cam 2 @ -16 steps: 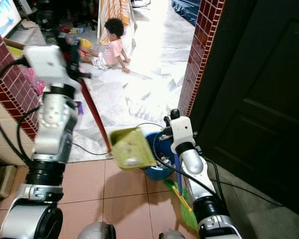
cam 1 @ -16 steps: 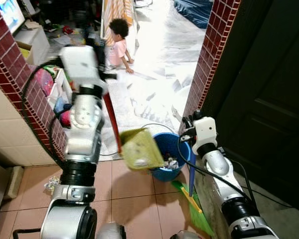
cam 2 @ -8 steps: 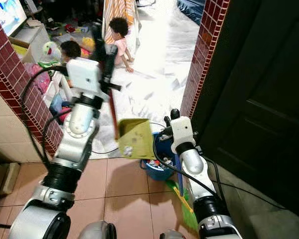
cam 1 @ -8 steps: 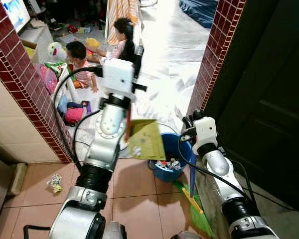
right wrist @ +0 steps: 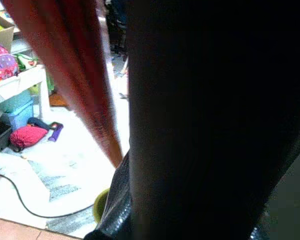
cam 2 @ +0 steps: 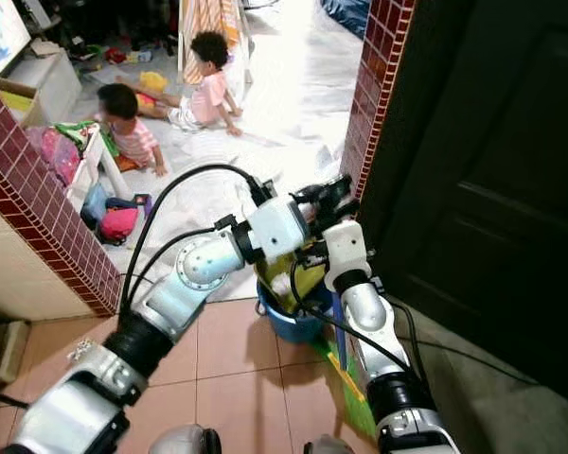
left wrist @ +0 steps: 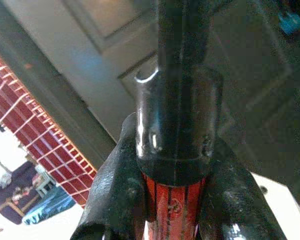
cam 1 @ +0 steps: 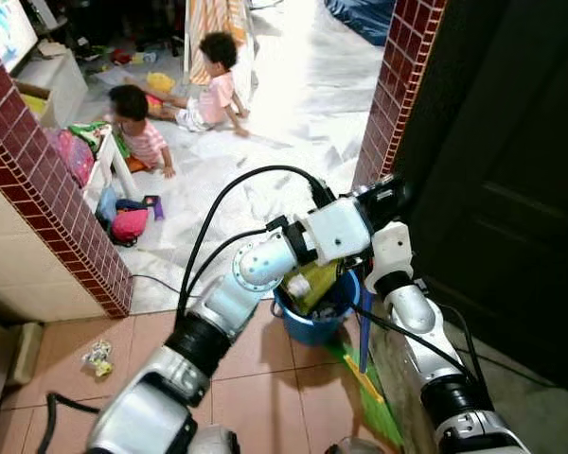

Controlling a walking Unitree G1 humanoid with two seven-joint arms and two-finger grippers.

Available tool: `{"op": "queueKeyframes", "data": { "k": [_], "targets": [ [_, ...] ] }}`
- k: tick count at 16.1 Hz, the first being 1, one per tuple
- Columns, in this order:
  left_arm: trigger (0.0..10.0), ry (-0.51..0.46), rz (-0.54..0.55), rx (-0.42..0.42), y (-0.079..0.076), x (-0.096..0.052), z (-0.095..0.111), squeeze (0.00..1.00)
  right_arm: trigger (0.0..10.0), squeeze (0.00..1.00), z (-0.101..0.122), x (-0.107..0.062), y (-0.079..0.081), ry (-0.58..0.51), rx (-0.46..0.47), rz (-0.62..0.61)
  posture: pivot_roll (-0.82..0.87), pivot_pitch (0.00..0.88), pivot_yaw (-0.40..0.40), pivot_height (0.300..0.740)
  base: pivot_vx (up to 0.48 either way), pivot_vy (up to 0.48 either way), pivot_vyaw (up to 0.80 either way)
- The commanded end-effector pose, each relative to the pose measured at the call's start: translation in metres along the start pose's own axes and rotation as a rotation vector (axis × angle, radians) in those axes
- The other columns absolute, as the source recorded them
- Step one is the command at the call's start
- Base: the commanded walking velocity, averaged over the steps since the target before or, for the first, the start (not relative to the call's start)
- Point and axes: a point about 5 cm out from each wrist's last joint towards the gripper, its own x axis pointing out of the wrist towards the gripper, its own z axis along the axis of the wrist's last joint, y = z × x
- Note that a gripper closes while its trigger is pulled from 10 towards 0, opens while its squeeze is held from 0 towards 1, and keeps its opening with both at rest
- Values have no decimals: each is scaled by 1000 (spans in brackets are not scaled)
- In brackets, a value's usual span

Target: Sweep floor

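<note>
Tipping the yellow-green plastic dustpan (cam 1: 312, 284) into the round blue bucket (cam 1: 308, 326), my left gripper (left wrist: 172, 200) pinches its red-and-black handle (left wrist: 174, 150); next, I'd judge, shake it empty below the jaws; right gripper's fingers I cannot tell.

The yellow-green dustpan (cam 1: 314, 284) is mostly hidden behind the left arm, tipped into the blue bucket (cam 1: 312, 324), whose contents are too small to make out. The right gripper (cam 1: 358, 232) is covered by the left wrist, so its fingers cannot be read. The broom (cam 1: 364, 374) is partly hidden by the right arm. In the right wrist view a blurred red shaft (right wrist: 75, 70) runs left of a dark shape.
</note>
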Motion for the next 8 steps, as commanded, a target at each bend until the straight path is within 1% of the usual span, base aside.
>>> {"op": "queueKeyframes", "data": {
  "k": [1,2,3,4,5,6,7,8],
  "targets": [
    [10000,38,-71,88,5,-3,-3,0,10000,0,6,1,-3,-24,-30,-7,-51,0,39,740,0,0,0],
    [10000,30,-85,107,7,-2,-1,0,10000,0,6,2,-4,-25,-32,-7,-49,0,35,740,0,0,0],
    [10000,17,-66,128,13,-1,3,0,10000,0,7,3,-5,-26,-34,-7,-47,0,35,740,0,0,0],
    [10000,15,-57,130,15,-1,4,0,10000,0,7,3,-5,-26,-34,-7,-47,0,34,740,0,0,0],
    [10000,7,6,142,24,-1,7,0,10000,0,7,3,-5,-27,-34,-7,-47,0,34,740,0,0,0],
    [10000,3,102,114,38,-2,8,0,10000,0,7,3,-3,-28,-32,-4,-48,0,33,740,0,0,0],
    [10000,6,151,56,45,-5,9,0,10000,0,7,3,-2,-28,-31,-2,-47,0,32,740,0,0,0],
    [10000,5,181,26,49,-7,10,0,10000,0,6,2,-2,-27,-30,0,-47,0,32,740,0,0,0]
  ]
}}
